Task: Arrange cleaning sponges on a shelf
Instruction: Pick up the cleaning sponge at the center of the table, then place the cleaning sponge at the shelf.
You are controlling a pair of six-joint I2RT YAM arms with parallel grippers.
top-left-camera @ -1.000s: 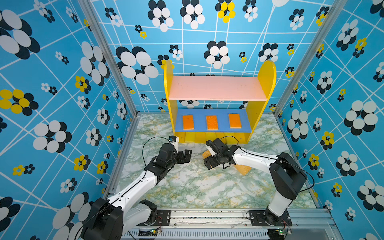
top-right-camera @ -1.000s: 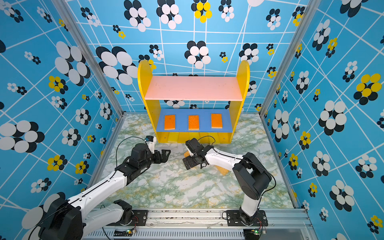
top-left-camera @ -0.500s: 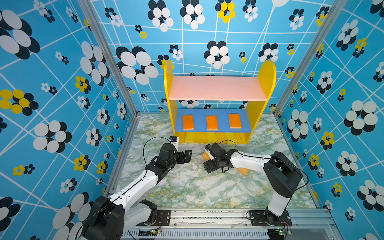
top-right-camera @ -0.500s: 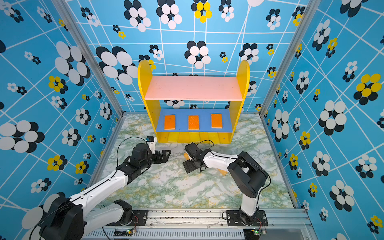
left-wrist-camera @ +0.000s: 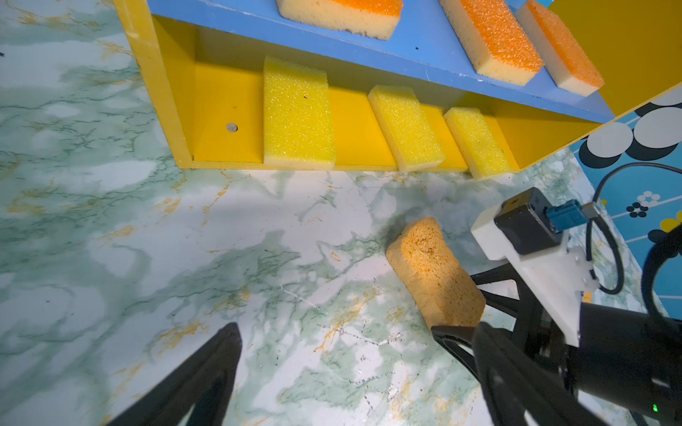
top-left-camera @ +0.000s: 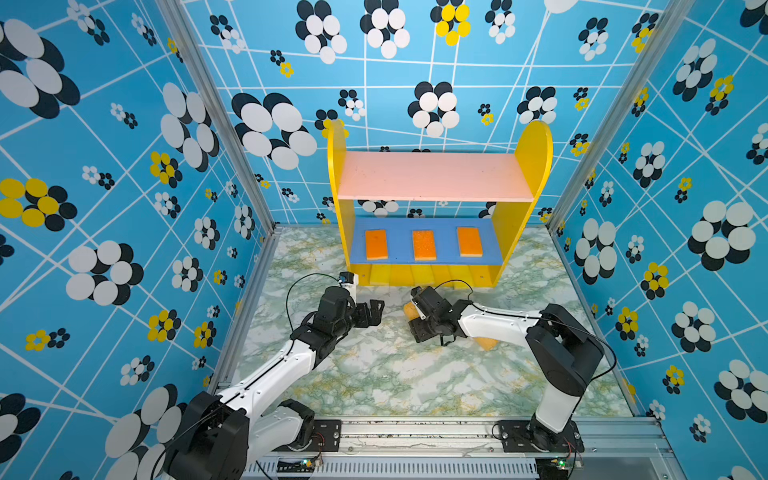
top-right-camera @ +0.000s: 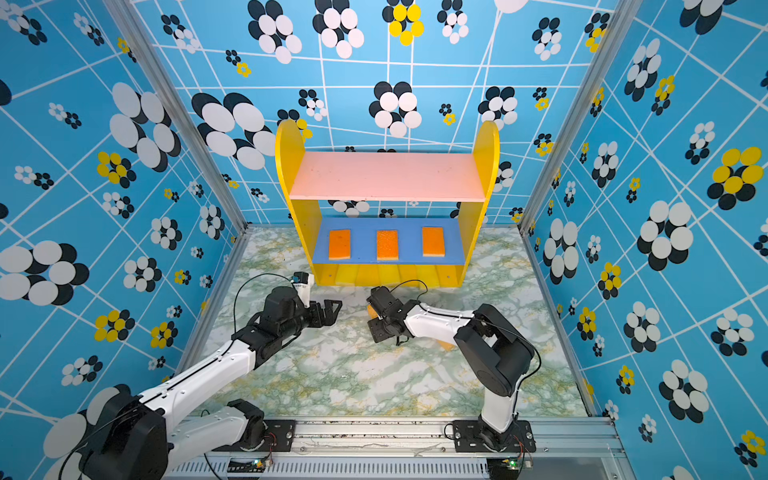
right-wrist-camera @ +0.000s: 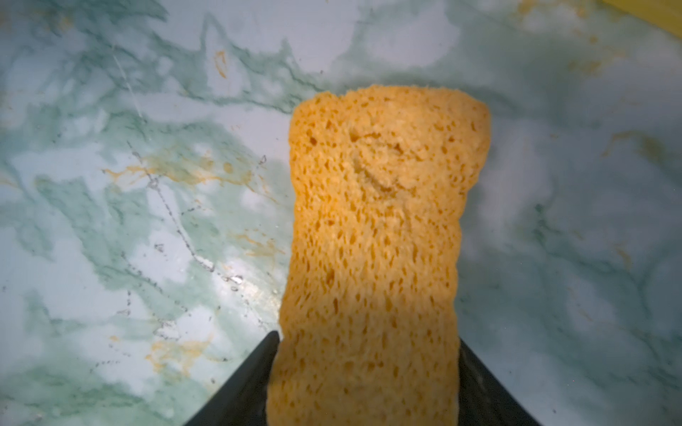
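Note:
The shelf (top-left-camera: 436, 178) stands at the back, with three orange sponges (top-left-camera: 424, 244) on its blue middle board. Three yellow sponges (left-wrist-camera: 406, 127) lie on its yellow base. My right gripper (right-wrist-camera: 367, 337) is closing on a tan porous sponge (right-wrist-camera: 376, 221), one finger pressed to each long side, low over the table in front of the shelf. The same sponge (top-left-camera: 409, 311) shows in both top views. A second tan sponge (top-left-camera: 487, 343) peeks out from under my right forearm. My left gripper (top-left-camera: 374, 311) is open and holds nothing, a short way left of the first sponge (left-wrist-camera: 431, 269).
The marble-patterned tabletop (top-left-camera: 374, 374) is walled in by blue flowered panels on three sides, with a metal rail (top-left-camera: 415, 432) along the front. The pink top board (top-right-camera: 386, 174) carries nothing. The two grippers face each other closely in front of the shelf.
My right gripper has dropped a little toward the table and its jaws are closing on the tan sponge. The left arm has stayed put, still open.

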